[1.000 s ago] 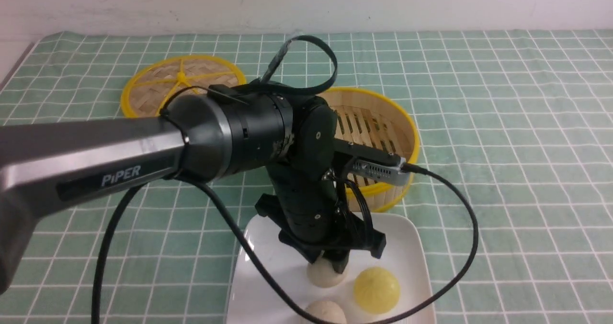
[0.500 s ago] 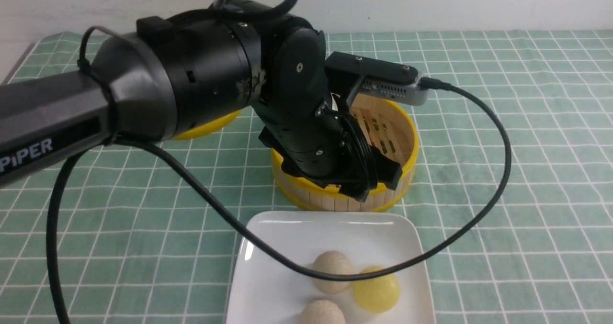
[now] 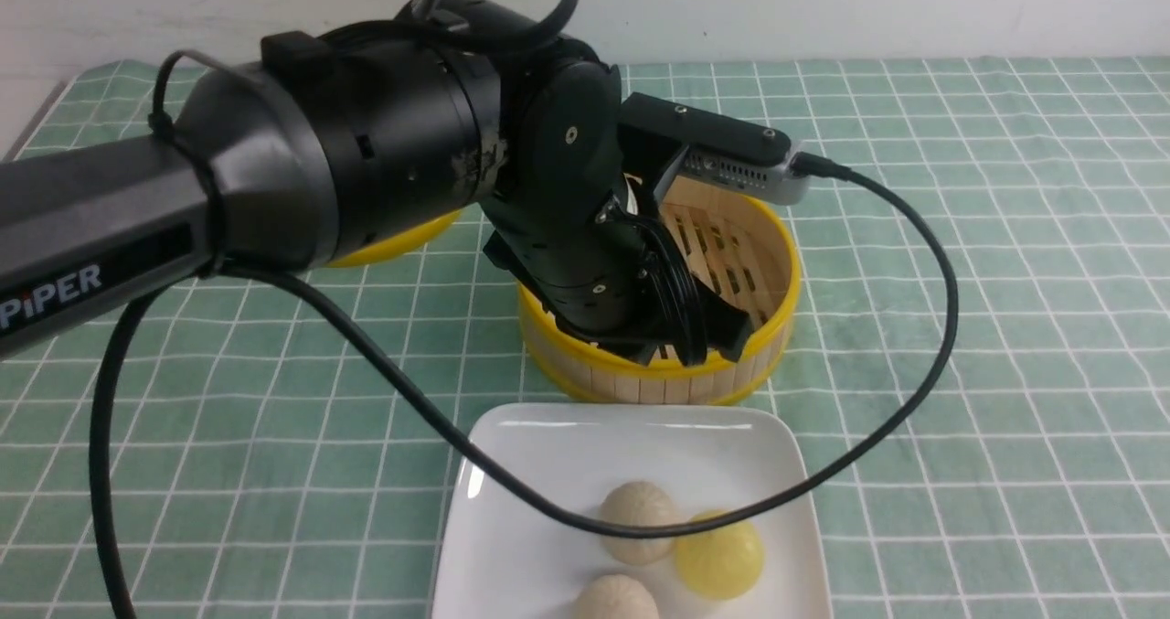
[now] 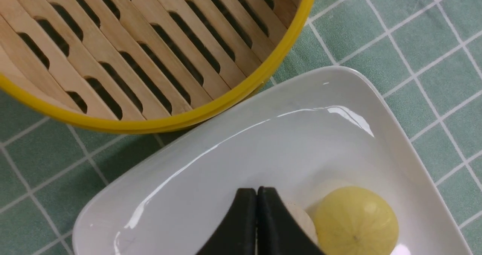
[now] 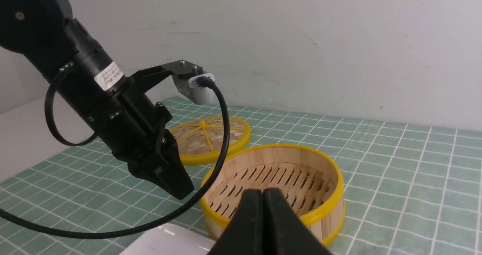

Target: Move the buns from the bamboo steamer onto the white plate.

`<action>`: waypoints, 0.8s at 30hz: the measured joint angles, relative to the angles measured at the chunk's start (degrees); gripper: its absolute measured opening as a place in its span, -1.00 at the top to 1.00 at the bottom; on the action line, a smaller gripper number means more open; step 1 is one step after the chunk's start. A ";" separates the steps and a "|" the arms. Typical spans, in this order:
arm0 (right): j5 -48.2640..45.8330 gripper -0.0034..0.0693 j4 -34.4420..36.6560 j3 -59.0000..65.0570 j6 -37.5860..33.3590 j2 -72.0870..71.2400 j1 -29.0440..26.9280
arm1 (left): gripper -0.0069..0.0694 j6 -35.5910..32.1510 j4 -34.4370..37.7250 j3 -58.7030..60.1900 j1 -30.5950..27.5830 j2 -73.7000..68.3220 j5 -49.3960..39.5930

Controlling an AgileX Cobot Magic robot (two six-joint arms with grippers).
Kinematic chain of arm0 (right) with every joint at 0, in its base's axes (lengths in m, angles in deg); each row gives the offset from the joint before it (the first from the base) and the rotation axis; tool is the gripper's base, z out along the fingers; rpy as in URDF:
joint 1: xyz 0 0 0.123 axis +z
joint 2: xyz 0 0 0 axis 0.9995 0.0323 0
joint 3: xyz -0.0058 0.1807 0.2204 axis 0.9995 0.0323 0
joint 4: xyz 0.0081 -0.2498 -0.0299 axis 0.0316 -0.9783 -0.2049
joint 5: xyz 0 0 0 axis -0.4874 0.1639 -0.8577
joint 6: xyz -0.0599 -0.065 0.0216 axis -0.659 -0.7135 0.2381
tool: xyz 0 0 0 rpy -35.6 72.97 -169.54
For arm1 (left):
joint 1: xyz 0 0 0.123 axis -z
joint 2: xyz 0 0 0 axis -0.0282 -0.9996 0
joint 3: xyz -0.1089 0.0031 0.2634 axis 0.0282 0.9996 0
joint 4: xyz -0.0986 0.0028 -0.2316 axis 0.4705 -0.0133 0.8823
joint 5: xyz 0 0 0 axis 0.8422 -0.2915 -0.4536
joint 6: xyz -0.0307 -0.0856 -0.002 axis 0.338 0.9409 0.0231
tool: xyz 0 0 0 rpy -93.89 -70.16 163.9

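Three buns lie on the white plate (image 3: 539, 482) at the near edge: a cream one (image 3: 640, 532), a bright yellow one (image 3: 719, 560) and another cream one (image 3: 615, 598). The bamboo steamer (image 3: 779, 235) stands just behind the plate with its slatted floor bare. My left gripper (image 3: 678, 356) hangs shut and empty over the steamer's near rim. In the left wrist view its shut gripper (image 4: 257, 191) is above the plate (image 4: 263, 145), beside the yellow bun (image 4: 356, 219). The right gripper (image 5: 262, 193) is shut and empty, raised near the steamer (image 5: 324, 206).
The flat woven steamer lid (image 5: 211, 138) lies at the back left, mostly hidden behind the left arm in the front view. A black cable (image 3: 923, 363) loops from the left wrist camera across the plate. A green checked cloth (image 3: 987, 281) covers the table.
My left gripper let go of a cream bun on the plate, rose back over the steamer's near rim, and its jaws have closed. The buns stay on the plate.
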 joint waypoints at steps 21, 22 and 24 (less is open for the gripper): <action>0.76 0.92 -1.19 0.06 0.00 0.00 0.00 | 0.79 0.04 0.00 0.00 0.00 0.00 -3.43; 0.76 0.92 -1.19 0.06 0.00 0.00 0.00 | 0.78 0.04 0.00 0.00 0.00 0.00 -3.50; 0.76 0.92 -1.19 0.06 0.00 0.00 0.00 | 0.78 0.04 0.00 0.00 0.00 0.00 -3.68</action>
